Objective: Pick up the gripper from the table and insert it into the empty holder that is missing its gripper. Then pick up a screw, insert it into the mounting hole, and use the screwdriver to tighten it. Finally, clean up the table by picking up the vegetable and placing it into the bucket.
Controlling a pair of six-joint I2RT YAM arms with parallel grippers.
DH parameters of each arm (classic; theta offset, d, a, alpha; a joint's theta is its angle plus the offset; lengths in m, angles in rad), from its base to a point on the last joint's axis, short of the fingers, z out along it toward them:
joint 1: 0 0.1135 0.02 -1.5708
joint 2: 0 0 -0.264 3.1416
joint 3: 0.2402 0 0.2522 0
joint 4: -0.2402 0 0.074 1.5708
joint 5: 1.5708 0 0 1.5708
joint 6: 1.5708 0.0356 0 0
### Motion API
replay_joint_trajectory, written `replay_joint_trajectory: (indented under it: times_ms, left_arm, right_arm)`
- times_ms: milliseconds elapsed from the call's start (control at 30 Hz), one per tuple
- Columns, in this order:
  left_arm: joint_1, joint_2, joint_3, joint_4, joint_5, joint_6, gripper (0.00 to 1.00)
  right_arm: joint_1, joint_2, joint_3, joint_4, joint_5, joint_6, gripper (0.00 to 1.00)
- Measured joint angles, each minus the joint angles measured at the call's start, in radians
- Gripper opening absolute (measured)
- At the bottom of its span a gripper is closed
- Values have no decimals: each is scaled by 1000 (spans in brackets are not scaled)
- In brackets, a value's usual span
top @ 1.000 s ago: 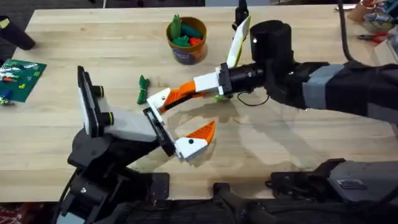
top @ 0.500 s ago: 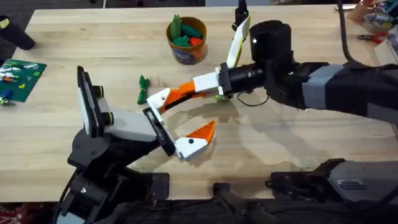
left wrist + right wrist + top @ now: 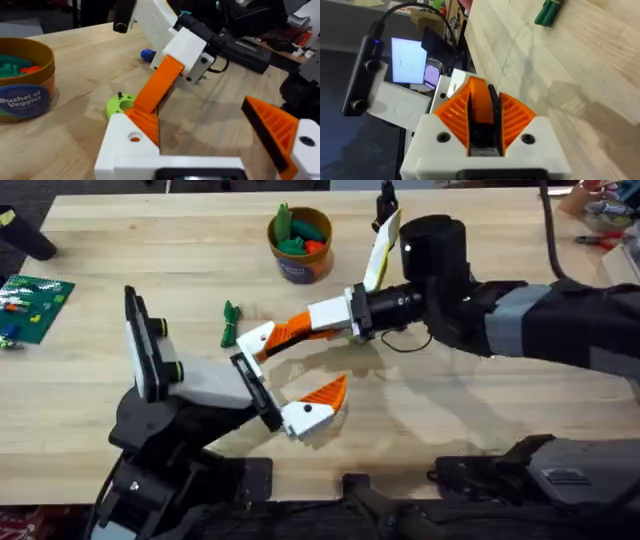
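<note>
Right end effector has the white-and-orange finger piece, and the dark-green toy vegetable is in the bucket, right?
No: overhead, the slim dark-green toy vegetable lies on the wooden table, outside the tan-rimmed bucket. The right end effector does grip the white-and-orange plastic finger piece.

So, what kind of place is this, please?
Probably a robotics lab or workshop bench. A wooden table carries a green circuit board and a pail of toy vegetables, and the right tool holds a loose orange finger part.
</note>
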Motion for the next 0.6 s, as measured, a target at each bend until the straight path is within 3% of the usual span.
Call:
replay_joint_trajectory:
  times_ms: [400, 433, 567, 600]
  left_arm:
    - [0, 0, 0, 0, 16, 11, 984]
    - [0, 0, 0, 0, 23, 19, 984]
    - [-2, -1, 0, 0, 31, 27, 984]
    - [-11, -1, 0, 0, 55, 32, 984]
  right_arm:
    - [-8, 0, -5, -10, -25, 1, 407]
    - [-14, 2, -7, -15, -37, 3, 511]
    - [-20, 12, -9, -16, -50, 5, 690]
    - [-20, 17, -13, -18, -68, 5, 876]
